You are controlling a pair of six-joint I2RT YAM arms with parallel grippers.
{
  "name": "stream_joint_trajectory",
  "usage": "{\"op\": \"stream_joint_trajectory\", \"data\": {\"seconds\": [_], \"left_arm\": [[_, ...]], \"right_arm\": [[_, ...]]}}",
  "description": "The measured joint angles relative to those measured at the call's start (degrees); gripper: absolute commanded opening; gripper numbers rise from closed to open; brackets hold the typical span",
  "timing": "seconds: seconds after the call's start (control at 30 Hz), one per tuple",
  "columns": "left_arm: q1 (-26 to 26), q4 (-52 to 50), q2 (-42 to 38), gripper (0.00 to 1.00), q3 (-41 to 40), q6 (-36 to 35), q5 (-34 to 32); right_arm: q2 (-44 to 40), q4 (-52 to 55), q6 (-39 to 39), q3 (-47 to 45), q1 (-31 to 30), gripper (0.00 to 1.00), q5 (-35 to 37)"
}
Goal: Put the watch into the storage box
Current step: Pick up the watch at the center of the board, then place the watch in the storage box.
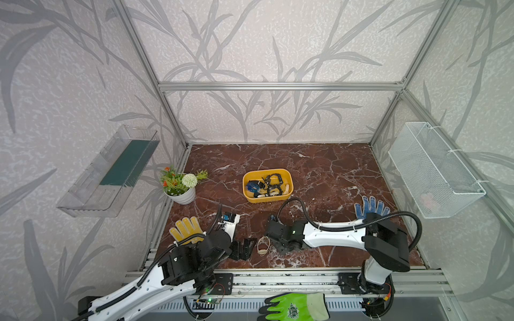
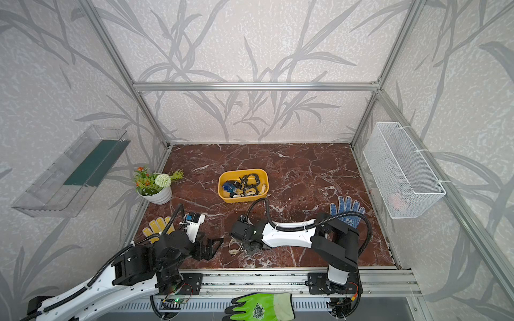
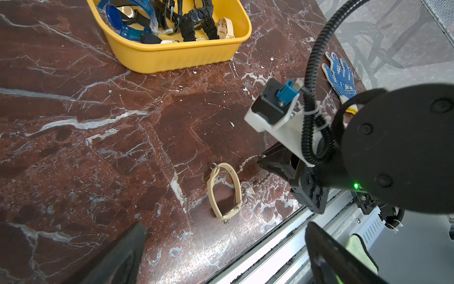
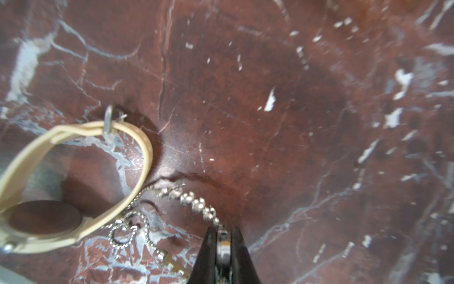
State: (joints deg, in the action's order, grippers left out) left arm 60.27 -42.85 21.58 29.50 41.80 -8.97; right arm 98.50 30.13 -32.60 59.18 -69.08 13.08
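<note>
Near the table's (image 1: 333,172) front edge, we pinch the silver watch (image 4: 196,204).
Our right gripper (image 4: 223,236) clamps its bracelet end; our left gripper (image 1: 244,248) gapes wide, empty.

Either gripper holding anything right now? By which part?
Right gripper pinches the silver chain watch by the metal piece ending its jewelled strand. Left gripper open, empty.

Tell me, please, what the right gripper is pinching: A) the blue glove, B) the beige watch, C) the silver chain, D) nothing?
C: the right wrist view shows the right gripper closed on the end of the silver chain, with the beige watch lying beside it, outside the jaws.
</note>
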Motion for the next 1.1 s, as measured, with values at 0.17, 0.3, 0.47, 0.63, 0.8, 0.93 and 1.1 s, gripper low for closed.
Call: {"op": "stream_joint_trajectory", "data": {"seconds": [0.17,0.3,0.47,0.63,0.8,0.93,1.1], "left_arm": [[0.0,0.02,0.0,0.99,0.0,-0.22,-0.44],[0.0,0.02,0.0,0.99,0.0,-0.26,-0.44],[0.0,0.04,0.02,0.99,0.0,-0.81,-0.61],[0.0,0.33,0.0,0.99,0.0,-1.16,-1.27],[0.0,1.27,-0.39,0.99,-0.11,-1.31,-1.84],[0.0,1.29,-1.22,0.99,-0.46,-1.31,-2.19],[0.0,1.29,-2.16,0.99,-0.5,-1.29,-2.89]], "right_arm": [[-5.25,2.27,1.88,0.57,3.17,0.09,0.57],[-8.44,5.03,5.14,4.15,6.47,0.09,1.64],[-9.29,6.32,10.14,11.41,10.58,0.1,1.84],[-7.96,6.36,14.78,19.21,14.19,0.1,1.81],[-1.46,5.92,18.84,28.65,16.39,0.1,0.98],[6.49,5.35,21.29,36.15,17.25,0.1,-0.09],[15.91,5.33,23.1,45.13,18.05,0.1,-2.49]]}}
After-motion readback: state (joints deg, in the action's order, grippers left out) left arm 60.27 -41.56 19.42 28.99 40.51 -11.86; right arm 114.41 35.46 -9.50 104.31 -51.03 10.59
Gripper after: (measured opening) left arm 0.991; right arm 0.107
